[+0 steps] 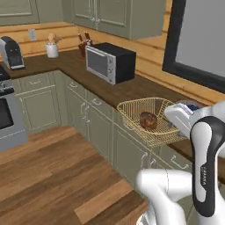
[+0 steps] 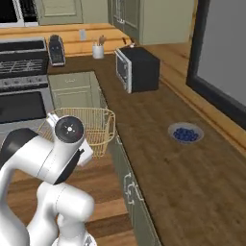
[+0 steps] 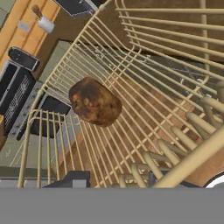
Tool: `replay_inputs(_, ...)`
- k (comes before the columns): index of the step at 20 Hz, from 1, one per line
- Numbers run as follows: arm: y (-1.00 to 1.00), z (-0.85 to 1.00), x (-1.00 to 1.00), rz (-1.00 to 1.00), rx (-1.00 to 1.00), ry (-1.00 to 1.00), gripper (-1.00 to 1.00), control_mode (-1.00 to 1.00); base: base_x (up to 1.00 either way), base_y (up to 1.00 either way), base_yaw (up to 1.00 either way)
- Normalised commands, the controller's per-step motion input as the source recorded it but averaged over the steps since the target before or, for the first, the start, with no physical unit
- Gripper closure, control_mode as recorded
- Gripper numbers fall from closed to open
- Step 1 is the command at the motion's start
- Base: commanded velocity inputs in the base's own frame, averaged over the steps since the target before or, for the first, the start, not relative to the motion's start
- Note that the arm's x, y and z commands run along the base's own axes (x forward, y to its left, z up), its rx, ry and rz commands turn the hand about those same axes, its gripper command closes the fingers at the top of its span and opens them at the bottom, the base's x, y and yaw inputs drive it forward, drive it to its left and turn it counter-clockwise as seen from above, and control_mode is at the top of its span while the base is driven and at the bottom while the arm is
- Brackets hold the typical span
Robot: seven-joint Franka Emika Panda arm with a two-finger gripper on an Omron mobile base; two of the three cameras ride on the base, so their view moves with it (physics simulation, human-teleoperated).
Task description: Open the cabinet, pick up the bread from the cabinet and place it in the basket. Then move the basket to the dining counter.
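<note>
The gripper (image 3: 116,181) sat at the basket's (image 1: 132,110) near rim, its two dark finger tips rising on either side of the wire edge in the hand view. The jaws stood partly apart and seemed closed on that rim, holding the basket. In the left base view the white hand met the basket's right side, and the basket hung out past the edge of the worktop (image 1: 110,90), over the wood floor (image 1: 48,176). The right base view showed the same: the basket (image 2: 103,126) lay beside the worktop (image 2: 163,168) rather than on it, partly hidden behind the arm.

The bread (image 1: 148,120), a dark-brown bun, lay inside the basket near its middle, resting on the mesh; the hand view showed it (image 3: 95,101) against the wires with the floor visible below.

Farther along the worktop stood a black microwave (image 1: 110,61), and beyond it a white cup (image 1: 52,49) of utensils and a dark coffee machine (image 1: 12,52). A small bowl of blueberries (image 2: 185,133) rested on the worktop to the right. Olive-green cabinets (image 1: 114,15) hung on the wall above. A stove (image 2: 21,91) stood at the far left.
</note>
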Motion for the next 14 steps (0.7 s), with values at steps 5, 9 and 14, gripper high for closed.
replay_inputs(5, 0.00, 0.00, 0.00, 0.00, 0.00, 0.00, 1.00, 1.00, 0.46, 0.22, 0.81)
replay_inputs(9, 0.00, 0.00, 0.00, 0.00, 0.00, 0.00, 1.00, 1.00, 0.29, 0.22, 0.75)
replay_inputs(14, 0.00, 0.00, 0.00, 0.00, 0.00, 0.00, 1.00, 1.00, 0.24, 0.31, 0.80)
